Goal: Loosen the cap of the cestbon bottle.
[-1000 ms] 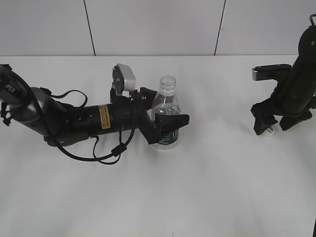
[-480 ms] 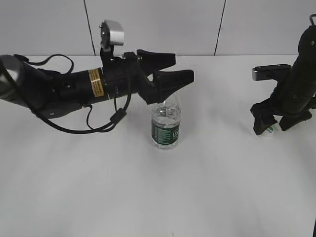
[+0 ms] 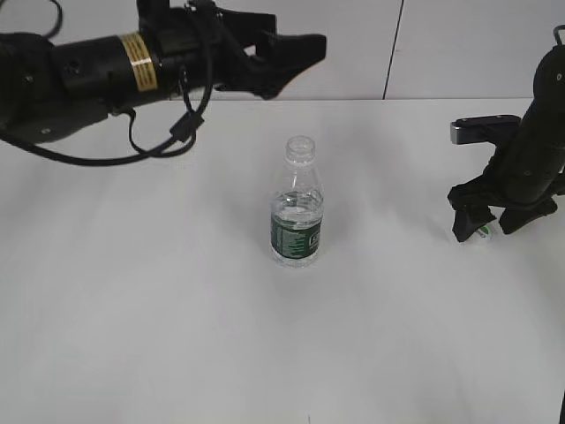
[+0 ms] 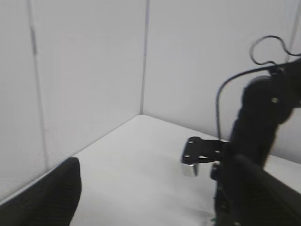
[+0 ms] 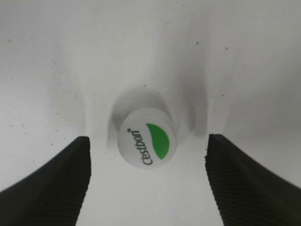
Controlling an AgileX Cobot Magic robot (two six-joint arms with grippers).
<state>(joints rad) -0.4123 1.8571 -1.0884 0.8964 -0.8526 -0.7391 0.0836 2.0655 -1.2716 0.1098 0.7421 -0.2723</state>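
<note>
The cap is off the neck and lies flat on the bench, logo up, at the far right of the scene. The cestbon bottle stands upright and open-necked in the middle of the bench, well apart from the cap.

The right hand hovers just above the cap with its fingers spread wide on either side, touching nothing. The loosening looks done, so I judge the step in hand to be the withdrawal. To do it well, the right hand should lift straight up so neither finger clips the cap and sends it rolling. The left hand is high above and behind the bottle, open and empty; it should keep clear of the neck so the light bottle is not knocked over.

The right wrist view alone shows the cap plainly: white top, green leaf mark, printed name, centred between the fingers. In the exterior view the cap is only a speck under the right hand. The exterior view alone shows the bottle and the gap between it and both hands. The left wrist view shows only wall, bench, the right arm and the left hand's own fingers.
</note>
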